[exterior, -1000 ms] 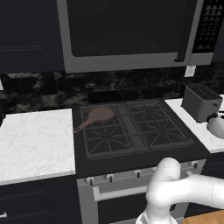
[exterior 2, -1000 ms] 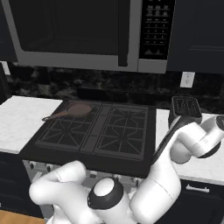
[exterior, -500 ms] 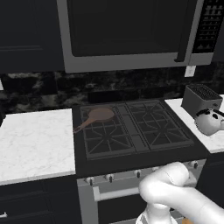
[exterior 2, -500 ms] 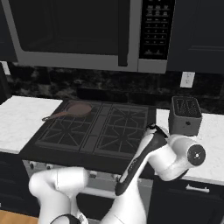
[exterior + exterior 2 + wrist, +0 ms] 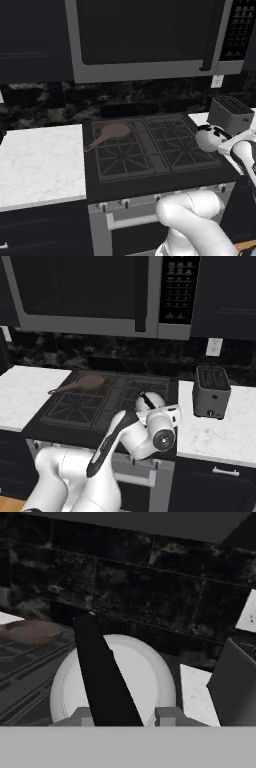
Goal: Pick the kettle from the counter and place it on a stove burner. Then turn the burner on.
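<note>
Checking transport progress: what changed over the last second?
The kettle has moved left, from the counter by the toaster to the right edge of the cooktop, near the front-right stove burner. The end effector carries it by the dark handle, and the arm swung left with it. The frying pan and toaster stayed put.

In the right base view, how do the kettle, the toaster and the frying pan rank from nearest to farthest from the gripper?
1. Kettle: in the gripper itself, over the cooktop's right edge.
2. Toaster: on the counter to the right.
3. Frying pan: on the far left burner.
</note>
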{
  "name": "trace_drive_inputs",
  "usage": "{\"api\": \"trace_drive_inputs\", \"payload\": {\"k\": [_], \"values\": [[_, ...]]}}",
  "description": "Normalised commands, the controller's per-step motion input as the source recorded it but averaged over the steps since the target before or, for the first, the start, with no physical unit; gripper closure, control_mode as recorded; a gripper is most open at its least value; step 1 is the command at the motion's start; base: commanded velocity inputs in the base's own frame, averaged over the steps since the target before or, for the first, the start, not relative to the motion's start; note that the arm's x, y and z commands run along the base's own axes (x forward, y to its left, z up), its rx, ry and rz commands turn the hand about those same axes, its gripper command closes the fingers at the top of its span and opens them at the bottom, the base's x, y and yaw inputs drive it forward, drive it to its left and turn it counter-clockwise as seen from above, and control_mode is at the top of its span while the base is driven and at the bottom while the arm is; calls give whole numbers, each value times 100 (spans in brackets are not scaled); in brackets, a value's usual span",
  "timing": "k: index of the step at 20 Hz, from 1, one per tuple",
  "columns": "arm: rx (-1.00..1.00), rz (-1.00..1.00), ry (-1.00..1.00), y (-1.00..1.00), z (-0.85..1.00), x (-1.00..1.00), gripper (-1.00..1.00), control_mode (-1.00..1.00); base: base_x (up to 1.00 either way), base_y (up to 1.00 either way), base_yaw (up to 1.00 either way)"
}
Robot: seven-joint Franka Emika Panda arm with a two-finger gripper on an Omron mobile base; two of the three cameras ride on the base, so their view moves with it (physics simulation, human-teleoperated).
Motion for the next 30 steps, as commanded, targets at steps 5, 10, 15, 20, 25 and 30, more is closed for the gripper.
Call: {"api": "trace_drive_inputs", "payload": {"k": [5,10,15,20,25,30], "values": [[-12,-2,28,56,0,74,100,-100,0,0,0],[-4,0,19,1,-8,53,100,-100,0,0,0],[0,0,24,-2,-2,55,100,-100,0,0,0],[0,0,2,0,-5,4,100,-100,0,0,0],[0,0,0,-3,-19,29,100,-100,0,0,0],[0,0,0,-8,-1,26,100,-100,0,0,0]]}}
